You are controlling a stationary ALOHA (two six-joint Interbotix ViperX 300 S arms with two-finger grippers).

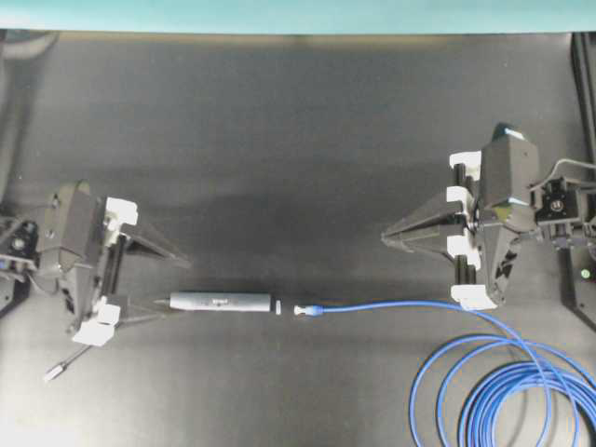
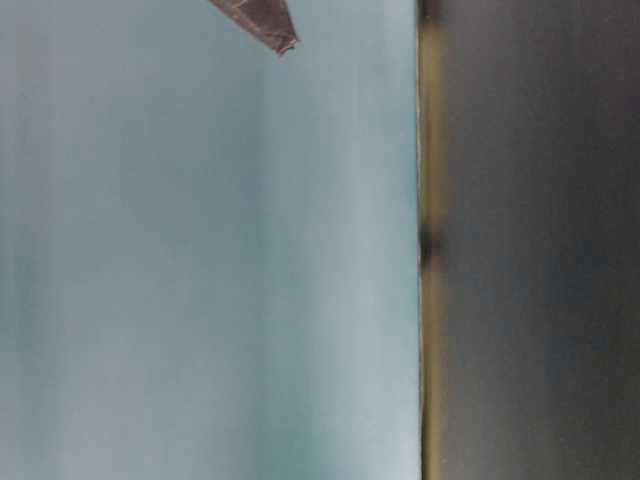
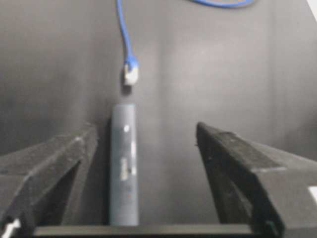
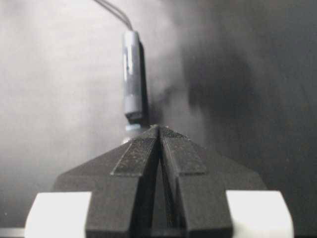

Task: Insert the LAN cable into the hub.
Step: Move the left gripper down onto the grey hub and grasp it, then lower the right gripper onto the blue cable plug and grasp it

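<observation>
The hub [image 1: 222, 301], a slim grey bar, lies flat on the dark table left of centre. The LAN cable's [image 1: 400, 304] clear plug [image 1: 304, 311] lies just right of the hub's end, with a small gap between them. My left gripper [image 1: 179, 287] stands open above the hub's left end. In the left wrist view the hub [image 3: 124, 168] lies close to the left finger [image 3: 74, 153] of that gripper [image 3: 146, 130], and the plug [image 3: 131, 75] lies beyond it. My right gripper [image 1: 386, 239] is shut and empty, above the cable. In the right wrist view the right gripper [image 4: 158, 129] points at the hub [image 4: 132, 74].
The blue cable's coils [image 1: 507, 396] fill the front right corner. The hub's thin cord ends in a small silver plug [image 1: 54, 372] at the front left. The table-level view is blurred and shows only a dark finger tip [image 2: 265, 22].
</observation>
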